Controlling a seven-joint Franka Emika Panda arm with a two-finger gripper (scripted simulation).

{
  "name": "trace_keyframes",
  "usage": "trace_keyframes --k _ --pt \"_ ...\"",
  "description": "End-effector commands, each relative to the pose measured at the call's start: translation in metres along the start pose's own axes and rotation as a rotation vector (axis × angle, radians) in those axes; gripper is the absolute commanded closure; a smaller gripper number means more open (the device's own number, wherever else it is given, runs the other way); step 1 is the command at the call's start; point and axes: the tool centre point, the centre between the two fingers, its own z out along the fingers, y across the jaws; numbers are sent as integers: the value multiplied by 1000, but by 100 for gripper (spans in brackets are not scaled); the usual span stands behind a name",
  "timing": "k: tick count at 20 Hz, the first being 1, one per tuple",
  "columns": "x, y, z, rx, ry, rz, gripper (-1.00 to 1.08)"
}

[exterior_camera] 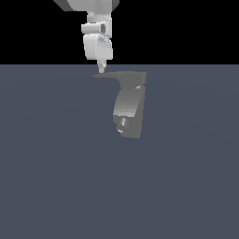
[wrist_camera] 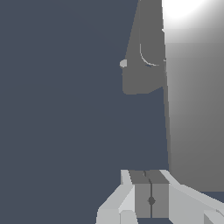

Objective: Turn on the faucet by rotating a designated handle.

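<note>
The grey faucet (exterior_camera: 129, 111) stands on the flat floor, its thick curved body bending downward. Its handle (exterior_camera: 122, 74), a thin flat dark-grey blade, lies across the top and tapers to a point toward the exterior view's left. My gripper (exterior_camera: 101, 69) hangs straight down at that pointed tip, just above it or touching it. In the wrist view the handle (wrist_camera: 192, 113) fills one side as a broad grey plane, with the faucet body (wrist_camera: 142, 78) beyond it. My gripper (wrist_camera: 151, 194) is shut, its two fingers pressed together with nothing between them, right beside the blade's edge.
A plain blue-grey floor (exterior_camera: 56, 177) surrounds the faucet on every side. The white arm (exterior_camera: 98, 39) comes down from the top of the exterior view. Nothing else shows.
</note>
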Motion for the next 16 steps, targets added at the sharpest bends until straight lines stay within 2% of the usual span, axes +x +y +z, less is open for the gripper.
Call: trace_keyframes --k 1,8,16 --pt "9 -10 7 -2 4 47 108" --pt "18 -23 13 -2 5 107 108" --pt "18 -19 13 -3 5 110 108"
